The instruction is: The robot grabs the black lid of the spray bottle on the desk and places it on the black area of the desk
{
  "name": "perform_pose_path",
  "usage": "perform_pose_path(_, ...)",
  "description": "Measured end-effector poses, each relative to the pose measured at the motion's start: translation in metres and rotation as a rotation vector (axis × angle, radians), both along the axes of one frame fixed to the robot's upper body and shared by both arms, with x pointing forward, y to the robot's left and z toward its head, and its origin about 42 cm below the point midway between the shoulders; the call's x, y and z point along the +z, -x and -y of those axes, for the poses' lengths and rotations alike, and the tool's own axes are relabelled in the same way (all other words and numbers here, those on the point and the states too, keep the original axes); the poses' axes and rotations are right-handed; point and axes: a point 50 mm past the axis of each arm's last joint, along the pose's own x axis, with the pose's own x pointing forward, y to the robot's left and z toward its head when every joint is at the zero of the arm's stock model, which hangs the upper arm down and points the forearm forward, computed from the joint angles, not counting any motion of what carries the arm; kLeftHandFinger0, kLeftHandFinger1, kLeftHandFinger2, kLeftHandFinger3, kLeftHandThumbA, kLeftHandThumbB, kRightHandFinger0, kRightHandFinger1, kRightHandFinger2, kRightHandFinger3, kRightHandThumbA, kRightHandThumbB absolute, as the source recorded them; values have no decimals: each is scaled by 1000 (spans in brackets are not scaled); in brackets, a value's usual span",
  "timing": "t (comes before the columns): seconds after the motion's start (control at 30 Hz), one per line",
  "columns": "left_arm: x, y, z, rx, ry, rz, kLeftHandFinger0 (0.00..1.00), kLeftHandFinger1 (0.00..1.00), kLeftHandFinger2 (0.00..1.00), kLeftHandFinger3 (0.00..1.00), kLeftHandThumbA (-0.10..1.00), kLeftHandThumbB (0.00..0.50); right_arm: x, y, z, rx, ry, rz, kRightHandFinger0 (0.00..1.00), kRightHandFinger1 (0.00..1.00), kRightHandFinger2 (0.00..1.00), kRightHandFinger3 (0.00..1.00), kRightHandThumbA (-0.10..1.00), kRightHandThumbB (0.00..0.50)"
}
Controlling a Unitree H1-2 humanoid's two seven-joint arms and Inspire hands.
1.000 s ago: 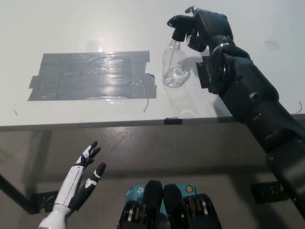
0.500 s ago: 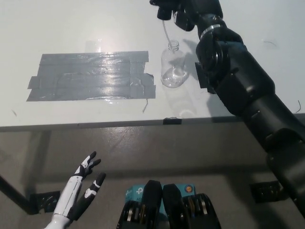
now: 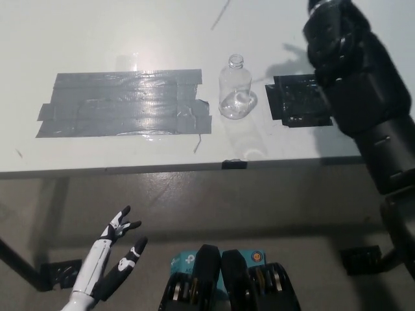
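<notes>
The clear spray bottle [image 3: 235,92] stands upright on the white desk [image 3: 130,39] with its neck bare. The black lid itself is out of the picture; only its thin dip tube [image 3: 220,17] slants down from the top edge, up and left of the bottle. My black right arm [image 3: 353,71] reaches up along the right side, and its hand is cut off by the top edge. A black patch [image 3: 295,100] lies on the desk just right of the bottle, partly covered by the arm. My white left hand [image 3: 115,249] rests open below the desk's front edge at lower left.
A wide patch of grey tape strips [image 3: 123,103] covers the desk left of the bottle. The desk's front edge [image 3: 162,170] runs across the middle of the picture, with dark floor below it.
The right hand lifted the black lid with its tube out of the bottle and rose past the top edge. The arm swung right, uncovering the black patch. The left hand barely moved.
</notes>
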Motion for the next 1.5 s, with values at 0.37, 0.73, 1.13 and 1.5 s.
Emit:
perform_pose_path(0.37,-1,4,-5,17,-5,-4,1000,1000,984,1000,824,0,-15,2,38,-72,-154,9,0,224,572,608,-100,147)
perform_pose_path(0.73,0,4,-8,27,-7,0,1000,1000,985,1000,802,0,-119,-5,63,-184,-140,-197,0,272,639,682,-100,144)
perform_pose_path(1.13,5,-1,-10,34,-8,20,1000,1000,995,1000,806,0,-207,0,74,-286,-87,-369,391,588,781,942,352,225)
perform_pose_path(1.5,9,-2,-11,35,-8,34,1000,1000,1000,1000,765,0,-185,-9,90,-179,-8,-395,1000,1000,1000,1000,545,500)
